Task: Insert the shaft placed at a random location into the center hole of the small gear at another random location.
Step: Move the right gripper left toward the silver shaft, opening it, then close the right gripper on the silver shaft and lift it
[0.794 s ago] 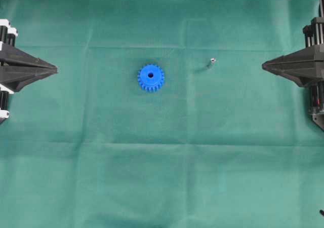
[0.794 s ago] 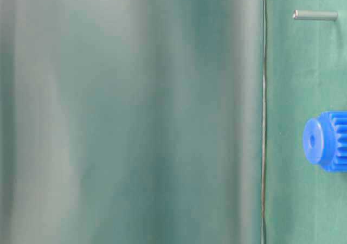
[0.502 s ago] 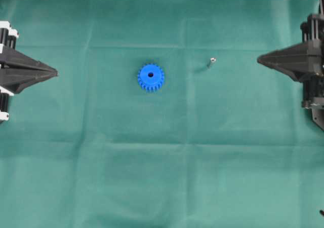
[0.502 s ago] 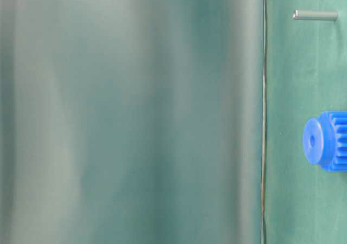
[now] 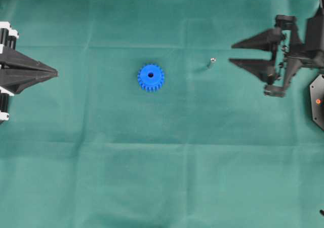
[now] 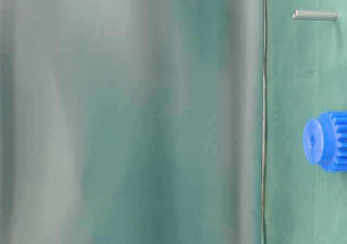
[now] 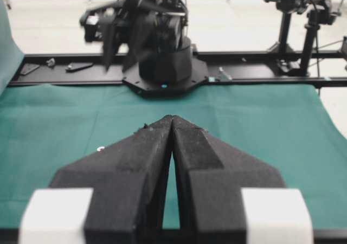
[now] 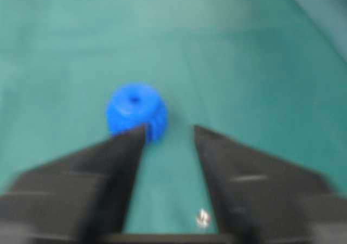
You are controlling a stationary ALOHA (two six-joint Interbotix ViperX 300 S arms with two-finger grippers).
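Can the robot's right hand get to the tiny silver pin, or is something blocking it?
Probably yes. The right hand is open and points toward the shaft, which stands alone on the green cloth. Only bare cloth lies between them. The small gear sits farther off on the pin's other side, out of the way.

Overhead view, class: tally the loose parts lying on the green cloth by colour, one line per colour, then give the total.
Blue: 1, the small gear
Silvery: 1, the shaft
Total: 2
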